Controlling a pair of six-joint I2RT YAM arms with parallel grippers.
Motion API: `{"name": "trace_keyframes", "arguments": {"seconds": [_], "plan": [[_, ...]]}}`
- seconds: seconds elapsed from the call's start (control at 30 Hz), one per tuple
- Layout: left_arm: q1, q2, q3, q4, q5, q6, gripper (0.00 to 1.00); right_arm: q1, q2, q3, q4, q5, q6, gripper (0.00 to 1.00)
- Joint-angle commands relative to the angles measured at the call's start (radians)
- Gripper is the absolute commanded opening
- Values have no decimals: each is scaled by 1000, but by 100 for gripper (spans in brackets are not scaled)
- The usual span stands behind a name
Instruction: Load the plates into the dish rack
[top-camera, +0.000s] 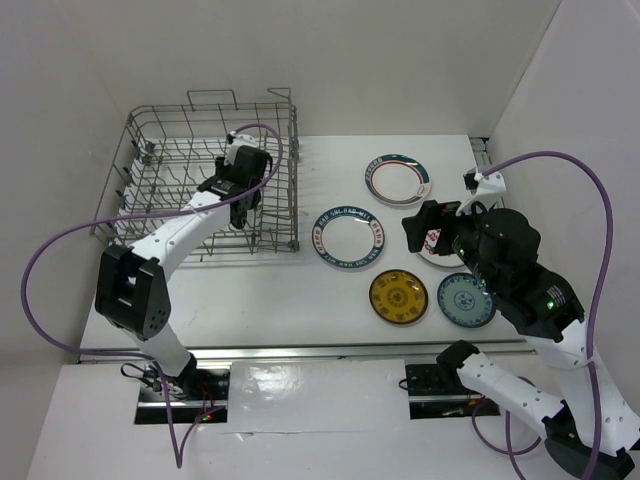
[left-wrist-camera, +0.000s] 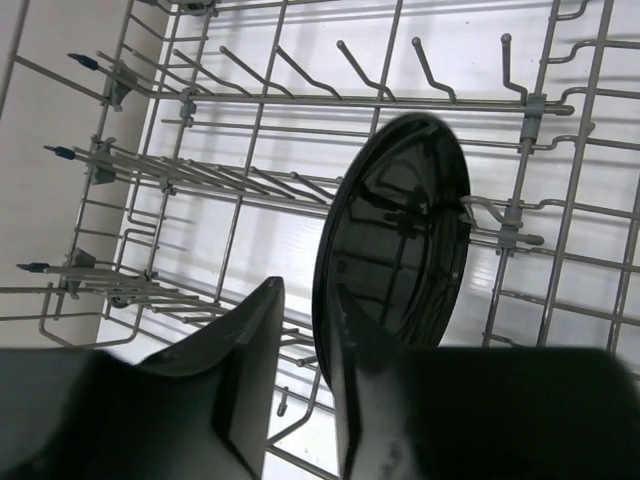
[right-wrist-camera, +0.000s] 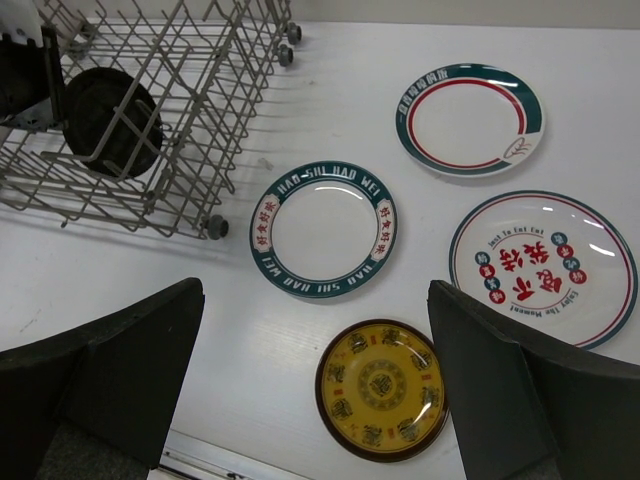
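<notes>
Black plate (left-wrist-camera: 395, 260) upright in dish rack (left-wrist-camera: 535, 103), unseen from above, left hand (left-wrist-camera: 300, 335) apparently parted, right hand (right-wrist-camera: 315, 300) wide

I work over a flat matte white tabletop (top-camera: 300, 290). Light is even and the shadows are soft. A plain white back wall (top-camera: 400, 60) rises straight behind it. A plain white side panel (top-camera: 590, 80) closes off my right, and another white wall (top-camera: 40, 110) my left. A thin silver metal rail (top-camera: 330, 352) runs along the table's near edge. Below it, a glossy white front ledge (top-camera: 320, 385) catches bright glare.
</notes>
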Motion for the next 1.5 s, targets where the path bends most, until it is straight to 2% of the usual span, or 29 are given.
{"name": "trace_keyframes", "arguments": {"seconds": [0.0,0.03,0.07,0.13,0.17,0.23,0.33,0.4,0.47,0.5,0.63,0.67,0.73,0.77,0.87,0.97,1.13,1.2,1.27,1.33,1.37,1.47], "plan": [[0,-13,44,-4,30,-7,40,9,-7,18,42,16,-15,100],[0,-13,44,-4,39,-7,44,9,-7,18,42,16,-15,100],[0,-13,44,-4,39,-7,62,9,-7,18,42,16,-15,100],[0,-39,54,-13,50,-26,75,9,-7,18,42,16,-15,100],[0,-53,54,-13,50,-26,87,9,2,18,42,16,-15,100],[0,-115,54,-22,50,-44,100,9,2,18,42,25,-15,100],[0,-207,54,-22,99,-86,100,9,2,18,42,25,-15,100],[-26,-335,44,-22,136,-109,100,9,2,18,42,25,-15,100],[-55,-436,6,13,232,-155,100,18,2,27,42,34,-15,100],[-82,-549,-18,28,282,-174,100,18,2,27,42,34,-15,100],[-113,-815,-263,176,627,-346,100,18,2,27,42,45,-15,100],[-113,-850,-399,209,765,-450,100,27,2,27,42,45,-15,100],[-150,-914,-552,375,876,-541,100,27,11,27,42,45,-15,100],[-159,-925,-695,435,948,-635,100,27,11,27,42,45,-15,100],[-159,-913,-912,673,1047,-768,100,27,11,27,42,54,-15,100],[-208,-889,-1035,858,1042,-842,100,27,20,16,42,54,-15,100],[-433,-743,-1100,1027,851,-879,100,27,20,16,51,54,-15,100],[-490,-687,-1100,1106,761,-891,100,27,29,16,51,54,-15,100],[-549,-578,-1111,1176,722,-902,100,27,29,16,51,54,-15,100],[-563,-487,-1083,1229,706,-931,100,27,29,16,51,54,-15,100],[-593,-394,-1072,1256,690,-945,100,27,29,16,51,54,-15,100],[-650,-263,-1072,1409,615,-989,100,27,29,16,51,45,-15,100]]}}
